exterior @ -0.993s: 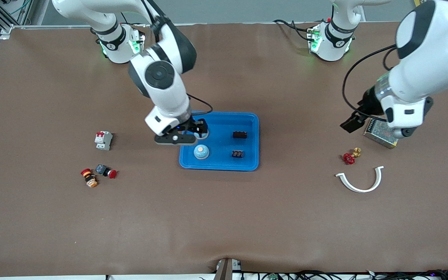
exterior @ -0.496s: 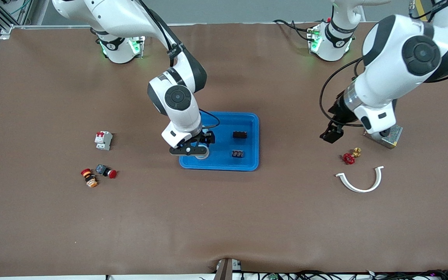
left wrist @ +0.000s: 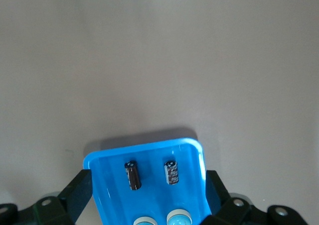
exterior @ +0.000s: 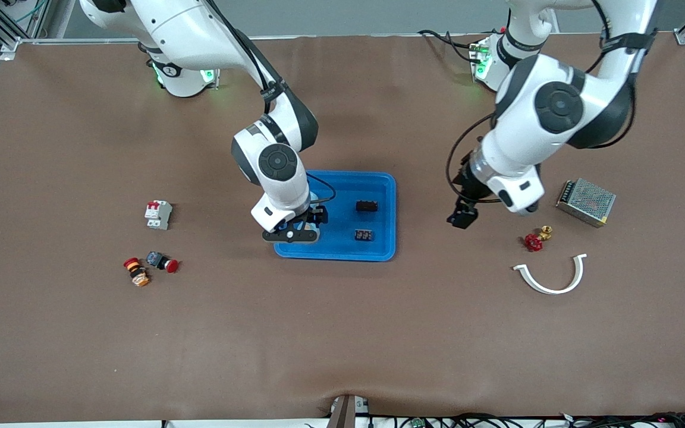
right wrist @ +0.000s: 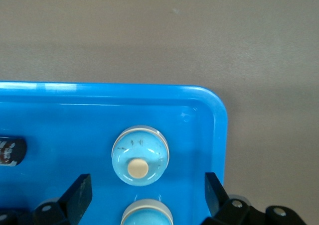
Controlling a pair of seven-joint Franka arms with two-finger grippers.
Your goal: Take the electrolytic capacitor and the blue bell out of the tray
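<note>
A blue tray (exterior: 342,257) in the middle of the table holds two dark capacitors (exterior: 366,206) (exterior: 364,235) on the side toward the left arm's end. The right gripper (exterior: 291,236) hangs open over the tray's other side and hides the bells in the front view. In the right wrist view, one light-blue bell (right wrist: 139,155) shows whole and a second bell (right wrist: 147,212) lies between the open fingers (right wrist: 79,192). The left gripper (exterior: 460,217) is open and empty over bare table beside the tray. Its wrist view shows the tray (left wrist: 99,160) and both capacitors (left wrist: 132,175) (left wrist: 171,172).
A white circuit breaker (exterior: 158,214) and two red push buttons (exterior: 162,261) (exterior: 136,271) lie toward the right arm's end. Toward the left arm's end are a metal mesh box (exterior: 585,201), a red valve (exterior: 534,239) and a white curved strip (exterior: 550,276).
The right gripper came lower over the bells. The left arm swung from over the metal box toward the tray.
</note>
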